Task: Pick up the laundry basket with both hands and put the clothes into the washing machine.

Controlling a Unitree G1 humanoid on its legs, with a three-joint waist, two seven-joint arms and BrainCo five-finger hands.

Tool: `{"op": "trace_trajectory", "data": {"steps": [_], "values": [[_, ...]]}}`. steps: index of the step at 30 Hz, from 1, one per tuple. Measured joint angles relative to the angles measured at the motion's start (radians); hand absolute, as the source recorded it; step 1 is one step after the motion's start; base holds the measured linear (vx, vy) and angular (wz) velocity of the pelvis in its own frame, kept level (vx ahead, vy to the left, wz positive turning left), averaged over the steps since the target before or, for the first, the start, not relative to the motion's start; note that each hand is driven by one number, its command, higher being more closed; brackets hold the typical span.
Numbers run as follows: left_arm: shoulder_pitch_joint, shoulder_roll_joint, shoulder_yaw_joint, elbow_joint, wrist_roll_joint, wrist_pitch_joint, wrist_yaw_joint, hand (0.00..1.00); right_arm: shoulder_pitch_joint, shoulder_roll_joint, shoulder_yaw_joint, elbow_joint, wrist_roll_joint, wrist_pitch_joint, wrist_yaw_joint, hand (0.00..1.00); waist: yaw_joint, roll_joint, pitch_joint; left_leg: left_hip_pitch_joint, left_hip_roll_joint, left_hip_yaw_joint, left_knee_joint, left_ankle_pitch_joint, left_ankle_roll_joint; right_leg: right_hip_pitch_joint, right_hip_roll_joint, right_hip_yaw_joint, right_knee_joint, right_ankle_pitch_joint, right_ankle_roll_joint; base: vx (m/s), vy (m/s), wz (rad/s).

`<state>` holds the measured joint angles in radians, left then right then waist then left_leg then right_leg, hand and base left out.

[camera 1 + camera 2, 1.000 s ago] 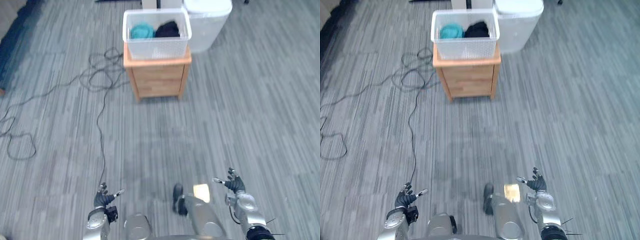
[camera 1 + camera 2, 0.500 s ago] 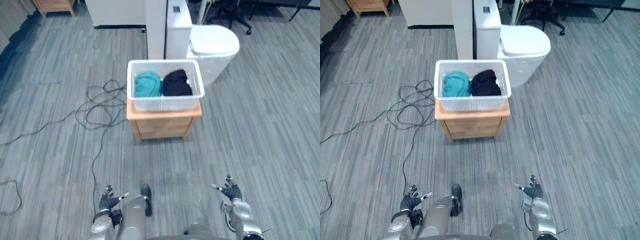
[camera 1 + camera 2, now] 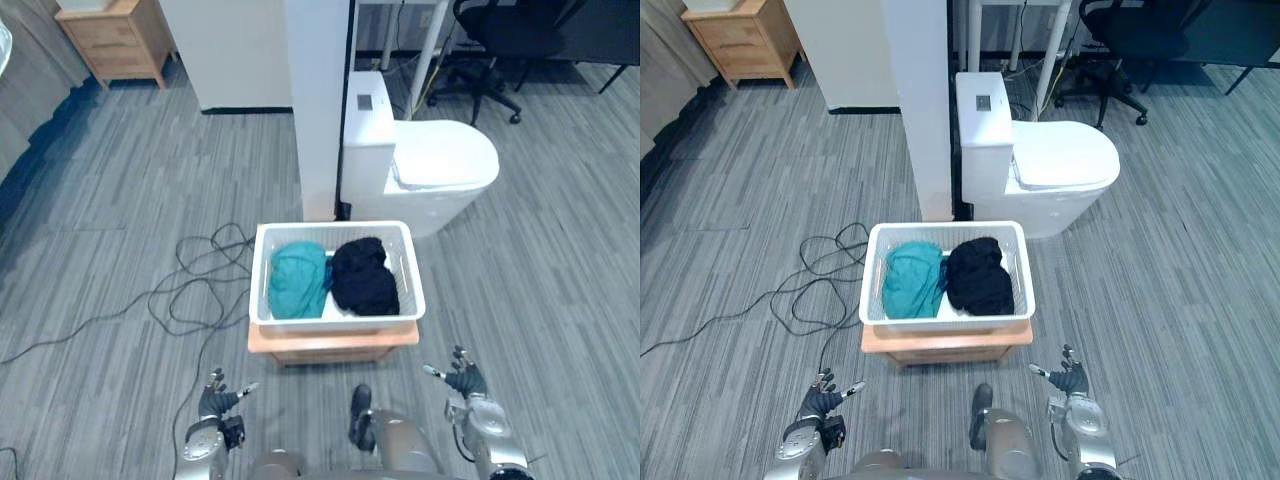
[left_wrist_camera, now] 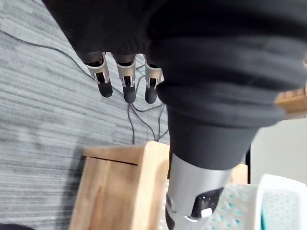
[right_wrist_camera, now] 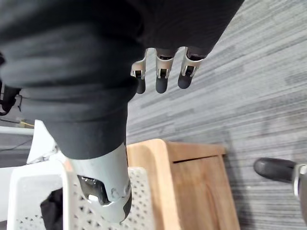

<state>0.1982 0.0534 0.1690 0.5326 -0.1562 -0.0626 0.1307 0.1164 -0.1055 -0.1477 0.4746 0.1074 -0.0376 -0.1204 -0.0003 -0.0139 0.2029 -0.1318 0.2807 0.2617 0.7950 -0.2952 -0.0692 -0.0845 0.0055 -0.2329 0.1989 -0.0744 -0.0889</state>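
Note:
A white laundry basket (image 3: 338, 324) sits on a low wooden cabinet (image 3: 330, 348) just in front of me. A teal garment (image 3: 298, 280) lies in its left half and a black garment (image 3: 364, 276) in its right half. My left hand (image 3: 218, 395) hangs low at the lower left, apart from the basket, fingers straight and empty. My right hand (image 3: 464, 381) hovers at the lower right, also open, short of the basket's right end. In the wrist views the left hand's fingers (image 4: 125, 82) and the right hand's fingers (image 5: 162, 76) hold nothing, with the cabinet (image 5: 196, 184) close by.
A white toilet (image 3: 425, 170) stands right behind the basket, beside a white pillar (image 3: 318, 100). Loose black cables (image 3: 185, 300) lie on the grey floor to the left. A wooden nightstand (image 3: 112, 40) is at the far left, an office chair (image 3: 500, 40) at the far right.
The camera has closed in: basket and cabinet now sit much lower and nearer in view, with more of the room behind showing. Both hands stay open at the bottom corners.

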Motion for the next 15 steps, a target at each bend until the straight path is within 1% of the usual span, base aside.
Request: {"op": "trace_trajectory", "data": {"steps": [1,2,3,4,5,6,8,11,13,15], "values": [[0.003,-0.001,0.000,-0.021,0.000,0.000,0.000,0.00,-0.002,-0.001,-0.005,-0.025,0.000,-0.002,-0.010,0.00,0.012,0.001,-0.001,-0.019,-0.007,-0.001,-0.076,-0.001,0.003,0.008,0.000,0.018,-0.013,0.002,0.003,0.34,0.005,-0.57],[0.009,-0.002,0.002,-0.046,-0.002,-0.001,0.002,0.00,-0.001,0.000,-0.013,-0.042,0.000,-0.004,-0.012,0.00,0.015,0.005,-0.003,-0.032,-0.022,-0.007,-0.206,0.007,0.003,0.019,0.001,0.029,-0.028,0.003,0.015,0.24,0.076,-0.43],[0.021,-0.005,0.001,-0.068,-0.008,-0.001,0.002,0.00,0.005,0.000,-0.018,-0.058,0.000,-0.002,-0.012,0.00,0.015,0.015,-0.008,-0.027,-0.026,-0.012,-0.317,0.042,-0.004,0.021,0.006,0.031,-0.029,-0.001,0.028,0.23,0.102,-0.27],[0.030,-0.012,0.001,-0.082,-0.010,-0.002,0.002,0.00,0.014,-0.001,-0.025,-0.079,0.000,-0.002,-0.013,0.00,0.013,0.032,-0.015,-0.026,-0.025,-0.014,-0.381,0.103,0.004,0.021,0.016,0.033,-0.029,-0.007,0.041,0.22,0.157,-0.21],[0.034,-0.016,0.003,-0.095,-0.010,-0.001,0.002,0.00,0.024,0.015,-0.041,-0.106,-0.001,0.000,-0.015,0.00,0.015,0.033,-0.019,-0.007,-0.023,-0.013,-0.426,0.105,-0.023,0.025,0.017,0.045,-0.026,-0.018,0.058,0.22,0.164,-0.09],[0.042,-0.015,0.002,-0.110,-0.010,-0.001,0.002,0.00,0.048,0.028,-0.040,-0.144,-0.001,0.001,-0.021,0.00,0.013,0.012,-0.025,0.018,-0.056,-0.006,-0.474,0.113,-0.017,0.027,-0.009,0.045,-0.028,-0.027,0.074,0.22,0.156,-0.02],[0.045,-0.019,-0.001,-0.138,-0.010,-0.001,0.001,0.00,0.068,0.031,-0.040,-0.185,0.000,-0.001,-0.033,0.00,0.014,-0.003,-0.033,0.042,-0.091,0.008,-0.525,0.126,-0.007,0.027,-0.038,0.048,-0.030,-0.035,0.090,0.18,0.118,0.07],[0.027,-0.007,-0.001,-0.161,-0.010,-0.002,0.001,0.00,0.027,0.019,-0.023,-0.183,-0.005,-0.004,-0.031,0.00,0.013,-0.003,-0.035,0.055,-0.128,0.022,-0.588,0.145,0.005,0.024,-0.061,0.059,-0.070,-0.023,0.114,0.14,0.114,-0.04],[0.008,0.004,-0.002,-0.159,-0.007,-0.002,0.002,0.00,-0.015,0.011,0.005,-0.162,-0.022,-0.004,-0.030,0.00,0.013,-0.002,-0.035,0.059,-0.143,0.028,-0.622,0.156,0.007,0.019,-0.063,0.070,-0.092,-0.014,0.123,0.11,0.049,-0.11],[-0.033,0.021,-0.014,-0.122,0.004,-0.001,0.004,0.00,-0.090,0.000,0.032,-0.079,-0.040,-0.001,-0.028,0.00,0.013,0.001,-0.034,0.060,-0.152,0.032,-0.648,0.166,0.008,0.009,-0.063,0.074,-0.103,-0.006,0.128,0.07,0.010,-0.09]]}}
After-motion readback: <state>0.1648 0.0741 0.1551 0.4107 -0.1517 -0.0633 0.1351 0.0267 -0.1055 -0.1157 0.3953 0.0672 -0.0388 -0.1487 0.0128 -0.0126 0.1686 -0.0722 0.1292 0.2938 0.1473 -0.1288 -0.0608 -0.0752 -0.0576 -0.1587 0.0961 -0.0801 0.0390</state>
